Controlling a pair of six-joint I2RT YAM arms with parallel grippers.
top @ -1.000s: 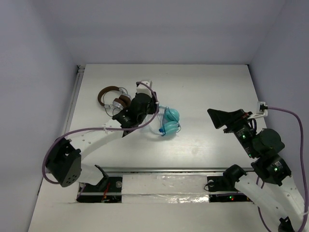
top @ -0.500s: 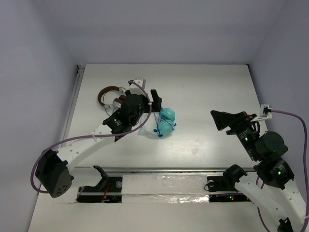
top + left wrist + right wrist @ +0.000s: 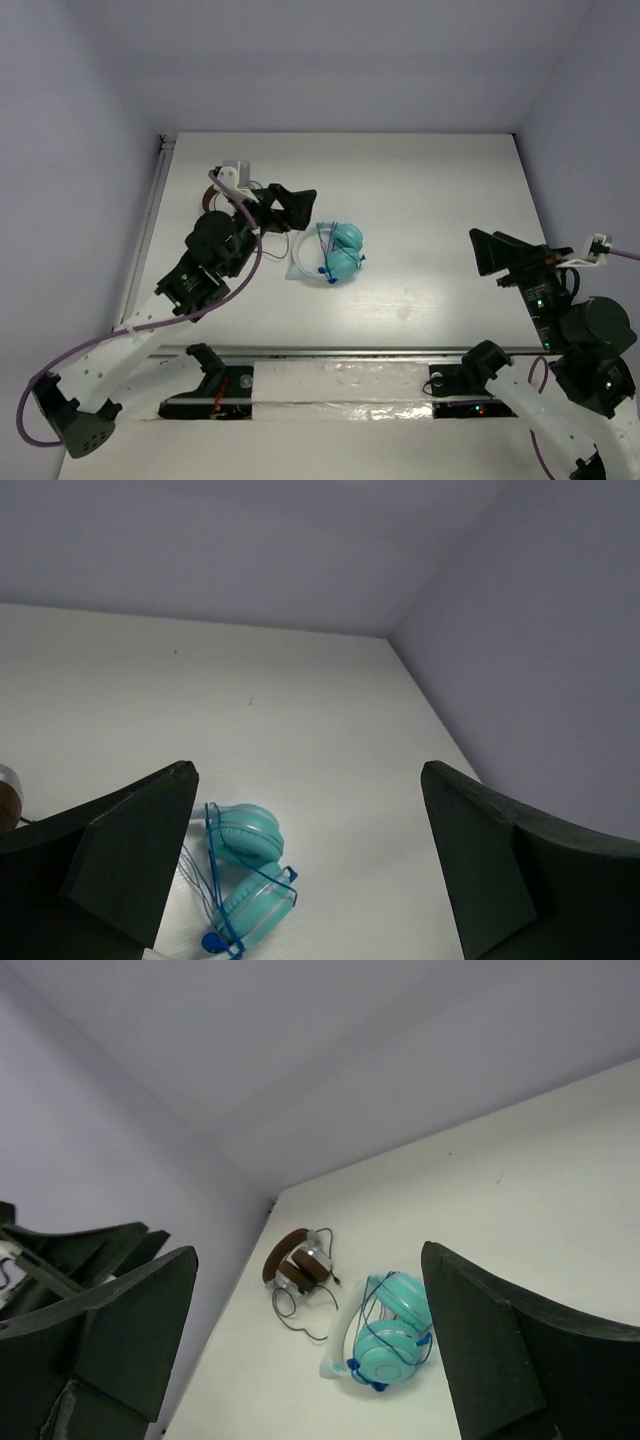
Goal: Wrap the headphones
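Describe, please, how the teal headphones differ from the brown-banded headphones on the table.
The teal headphones have turquoise cups and a white headband; the brown-banded headphones have a brown band. The teal pair's blue cable crosses over its cups; the brown pair's thin black cable lies loose on the table. Both are over-ear and rest on the table untouched.

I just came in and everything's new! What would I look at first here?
The bright teal headphones pop out in the middle of the white table, a blue cord looped around their cups. The left gripper hangs open just left of them and the right gripper open near the right edge. Further left lie brown headphones.
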